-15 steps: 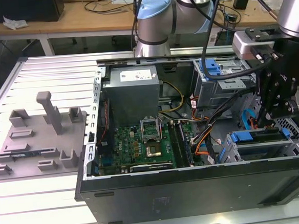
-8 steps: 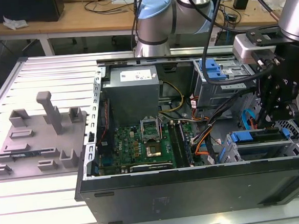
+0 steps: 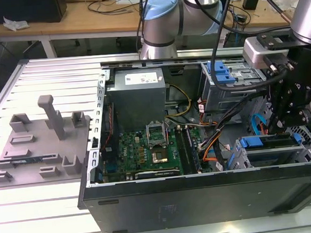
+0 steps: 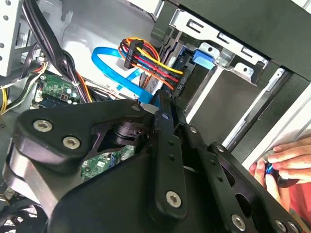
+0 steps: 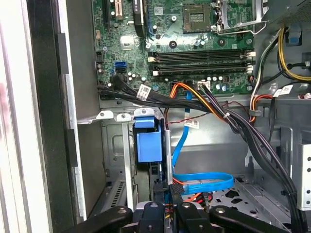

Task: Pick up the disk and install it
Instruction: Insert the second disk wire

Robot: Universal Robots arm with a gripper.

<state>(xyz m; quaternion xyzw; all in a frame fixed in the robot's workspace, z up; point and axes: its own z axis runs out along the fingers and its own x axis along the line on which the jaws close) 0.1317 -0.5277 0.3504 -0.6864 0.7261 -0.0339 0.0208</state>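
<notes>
Pincer: black gripper [image 3: 284, 119] hangs over the drive cage at the exterior view's right end of the open computer case [image 3: 204, 196]; in both wrist views its fingers [image 5: 167, 196] come close together around a thin upright edge, though whether they actually clamp it cannot be told.
Disk: dark drive in its blue carrier [image 3: 269, 143] stands on edge in the grey cage, directly below the gripper; its lower part is sunk in the cage and its label is not readable.
Hidden: gripper linkage [image 4: 146, 174] blocks much of the second wrist view; black bundled cables [image 5: 233, 121] cross over the bay.
Cut off: a person's hand [image 4: 284, 162] shows at the frame edge beyond the case wall, holding something small and dark.
Inside: green motherboard [image 3: 147, 149], grey power supply [image 3: 137, 94], blue flat cable [image 5: 199, 182].
Surface: white slatted table [image 3: 39, 207] carrying a grey fixture plate [image 3: 37, 143].
Room: wooden benches [image 3: 84, 17] with cables behind.
</notes>
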